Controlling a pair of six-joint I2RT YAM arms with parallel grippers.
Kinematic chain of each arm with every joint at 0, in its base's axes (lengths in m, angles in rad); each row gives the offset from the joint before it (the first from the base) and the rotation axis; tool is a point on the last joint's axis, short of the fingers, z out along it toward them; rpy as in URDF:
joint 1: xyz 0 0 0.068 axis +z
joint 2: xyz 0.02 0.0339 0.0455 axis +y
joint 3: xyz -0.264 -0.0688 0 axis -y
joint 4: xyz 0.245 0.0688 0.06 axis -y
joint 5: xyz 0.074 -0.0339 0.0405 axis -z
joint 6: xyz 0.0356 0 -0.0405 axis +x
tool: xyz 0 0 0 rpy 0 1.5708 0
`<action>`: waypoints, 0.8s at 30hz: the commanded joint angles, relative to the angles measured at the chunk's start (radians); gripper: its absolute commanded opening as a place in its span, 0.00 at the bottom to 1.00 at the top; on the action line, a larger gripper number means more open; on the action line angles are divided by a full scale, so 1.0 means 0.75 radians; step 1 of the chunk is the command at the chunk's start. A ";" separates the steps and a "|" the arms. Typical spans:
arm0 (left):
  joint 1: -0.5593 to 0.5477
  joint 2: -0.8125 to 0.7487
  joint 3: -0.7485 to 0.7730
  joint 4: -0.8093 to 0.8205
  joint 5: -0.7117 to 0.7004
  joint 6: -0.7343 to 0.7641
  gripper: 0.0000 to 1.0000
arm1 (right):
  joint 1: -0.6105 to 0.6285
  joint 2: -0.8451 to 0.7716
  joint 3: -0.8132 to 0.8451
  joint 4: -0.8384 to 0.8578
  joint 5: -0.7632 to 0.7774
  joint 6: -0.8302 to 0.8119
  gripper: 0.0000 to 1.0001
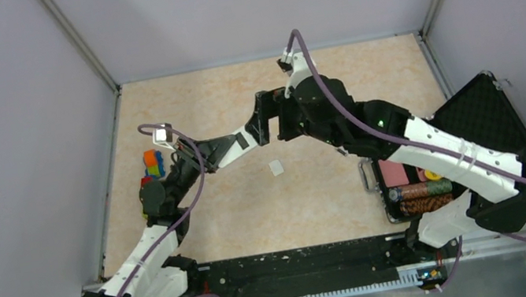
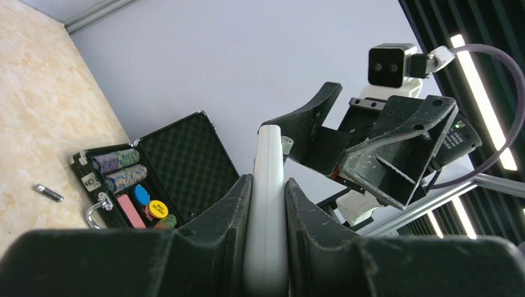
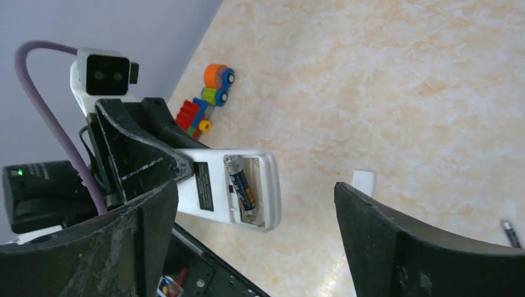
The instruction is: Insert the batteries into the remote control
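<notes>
Right gripper (image 3: 254,190) stands with its fingers spread wide and nothing between them, just off the open end of the remote (image 3: 270,185). Left gripper (image 2: 268,182) is pressed tight on the remote's other end and holds it raised above the table (image 3: 402,93), with the bay turned toward the right wrist camera. A seated battery (image 3: 240,185) lies in one slot of the bay; the neighbouring slot is bare. Whether that cell is pushed fully home cannot be told. The loose battery (image 2: 48,192) lies on the table, well apart from both grippers. A small white piece (image 3: 363,180), probably the bay cover, lies on the table near the remote.

Assessment: roughly half done, with the second cell to be fetched and fitted.

Hazards noted:
- The bay is uncovered and the remote is held at a tilt, so any jolt or turn of the left wrist could shake the seated battery out.
- The loose battery is thin and round. A pinch taken off its middle could roll it away or squirt it out of the fingers.
- The remote is gripped at one end only, so pressing a cell into the far end could lever it round or slide it in the left fingers.
- The empty slot sits right beside the filled one. A skewed approach could knock the seated battery or wedge the new cell crosswise, and polarity could be reversed.
</notes>
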 commanded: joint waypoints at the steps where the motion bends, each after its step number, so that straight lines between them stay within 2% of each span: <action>1: 0.001 -0.022 0.013 0.172 -0.012 0.031 0.00 | 0.011 -0.158 -0.097 0.065 0.083 0.254 0.97; 5: 0.000 -0.017 0.015 0.219 -0.017 0.041 0.00 | 0.011 -0.251 -0.263 0.228 0.051 0.478 0.99; 9: 0.000 -0.007 0.013 0.266 -0.020 0.040 0.00 | 0.011 -0.253 -0.315 0.304 0.028 0.679 0.99; 17: 0.000 -0.011 0.015 0.297 -0.021 0.046 0.00 | -0.003 -0.171 -0.364 0.414 -0.074 0.980 0.99; 19: 0.000 -0.015 0.019 0.298 -0.017 0.055 0.00 | -0.005 -0.193 -0.437 0.499 -0.065 1.077 0.99; 24: 0.000 -0.016 0.026 0.295 0.004 0.066 0.00 | -0.014 -0.215 -0.536 0.595 -0.054 1.174 0.99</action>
